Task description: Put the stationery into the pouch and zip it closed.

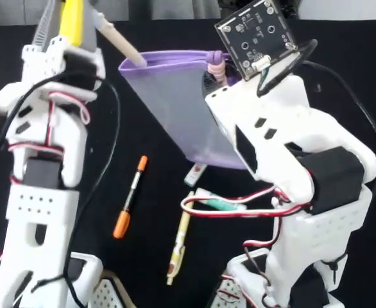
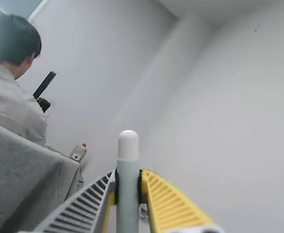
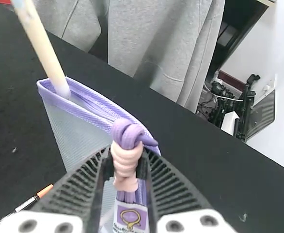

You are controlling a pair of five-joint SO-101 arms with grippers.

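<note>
A purple mesh pouch [image 1: 175, 102] hangs above the black table, its mouth facing up. My right gripper [image 1: 219, 69] is shut on its pink and purple zipper cord [image 3: 127, 156] at one end of the mouth. My left gripper [image 1: 79, 25], with one grey and one yellow finger, is shut on a cream pen [image 1: 120, 43]. The pen's tip touches the pouch's rim [image 3: 59, 90] at the far corner. In the left wrist view the pen [image 2: 128, 184] stands between the two fingers. An orange marker [image 1: 130, 196], a yellow pen [image 1: 178, 247] and a green pen [image 1: 217, 203] lie on the table below.
A small white and red item [image 1: 196, 172] lies just under the pouch's lower edge. Red and white cables [image 1: 233, 208] loop off the right arm over the green pen. Grey cloth [image 3: 147, 43] hangs behind the table's far edge.
</note>
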